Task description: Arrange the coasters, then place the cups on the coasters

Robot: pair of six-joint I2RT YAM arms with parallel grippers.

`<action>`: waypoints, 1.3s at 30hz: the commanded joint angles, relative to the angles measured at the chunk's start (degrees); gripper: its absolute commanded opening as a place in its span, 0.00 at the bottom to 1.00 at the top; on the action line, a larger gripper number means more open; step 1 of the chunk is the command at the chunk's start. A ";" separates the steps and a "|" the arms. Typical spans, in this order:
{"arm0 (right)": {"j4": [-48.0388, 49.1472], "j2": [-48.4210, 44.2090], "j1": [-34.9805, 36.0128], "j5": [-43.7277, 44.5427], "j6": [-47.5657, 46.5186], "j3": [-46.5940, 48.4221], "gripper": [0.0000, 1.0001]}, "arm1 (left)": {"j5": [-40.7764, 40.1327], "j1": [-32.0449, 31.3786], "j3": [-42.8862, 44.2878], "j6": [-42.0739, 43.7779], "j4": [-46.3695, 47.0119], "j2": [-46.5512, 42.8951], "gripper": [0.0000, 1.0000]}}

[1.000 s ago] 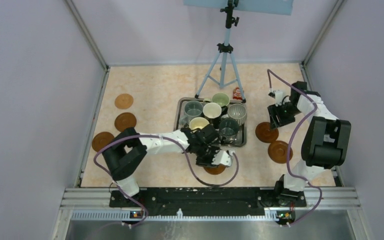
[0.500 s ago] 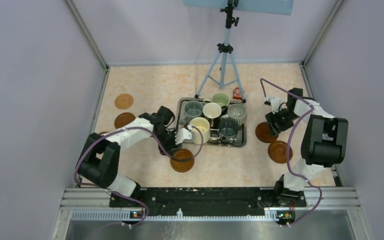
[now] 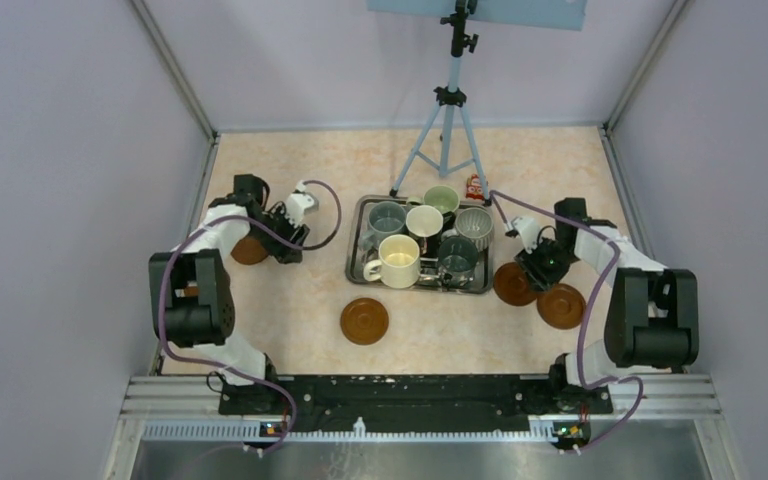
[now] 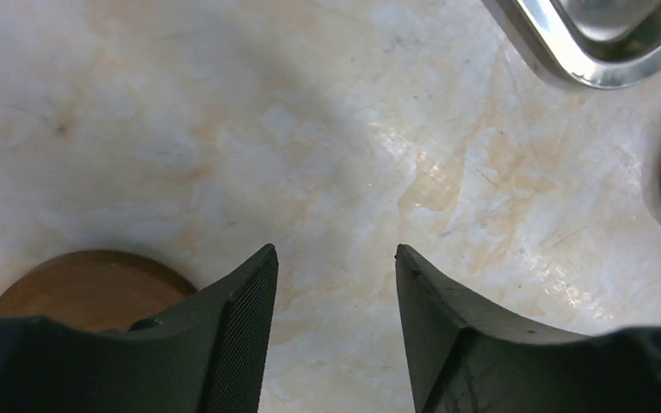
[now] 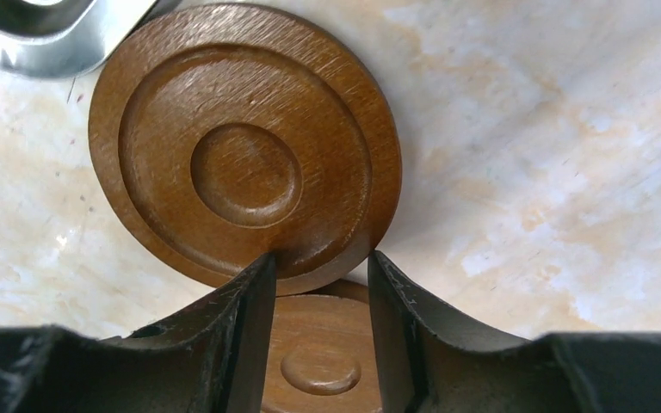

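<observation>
**Desk:** What's on your left?

**Me:** My left gripper hangs over bare table. Its fingers are parted and there's nothing between them. A coaster lies flat just beside one finger.

**Desk:** And the middle?

**Me:** I see all six mugs standing in the steel tray. A lone coaster lies on the table in front of it.

**Desk:** Right side?

**Me:** My right gripper sits low by the tray's right end. Its jaws are narrow and straddle the near rim of an upper coaster. That one overlaps a second coaster. I can't tell whether I'm pinching it.
</observation>
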 commanded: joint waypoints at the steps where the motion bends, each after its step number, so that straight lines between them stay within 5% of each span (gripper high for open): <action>1: -2.28 -4.71 1.53 -1.88 -4.46 -5.67 0.42 | 9.36 1.49 1.80 3.27 1.27 -5.23 0.62; 5: -1.86 -9.56 5.35 -2.66 -6.49 -9.54 0.41 | 11.73 -1.42 -1.95 9.95 -2.19 -11.03 0.71; 10: -0.08 -13.25 11.61 -2.67 -6.83 -13.42 0.40 | 11.34 -12.36 -8.87 14.70 -5.29 -19.56 0.76; 17: 2.81 -14.12 21.39 -4.13 -3.09 -14.22 0.38 | 15.41 -30.38 -18.81 9.82 3.61 -30.57 0.75; 22: -1.34 -14.38 23.04 -8.87 3.59 -6.69 0.46 | 14.50 -42.57 -19.14 3.51 12.83 -25.63 0.68; 27: -11.13 -15.37 15.45 -13.31 2.79 2.94 0.51 | 12.68 -51.88 -15.01 -4.21 24.73 -16.72 0.56; 33: -21.17 -12.78 -2.02 -10.34 -8.37 6.73 0.54 | 10.22 -59.03 -4.41 -12.63 35.61 -2.37 0.55; 39: -20.10 -8.28 -19.02 -3.00 -17.60 6.16 0.53 | 8.16 -66.97 5.65 -15.61 42.26 9.43 0.55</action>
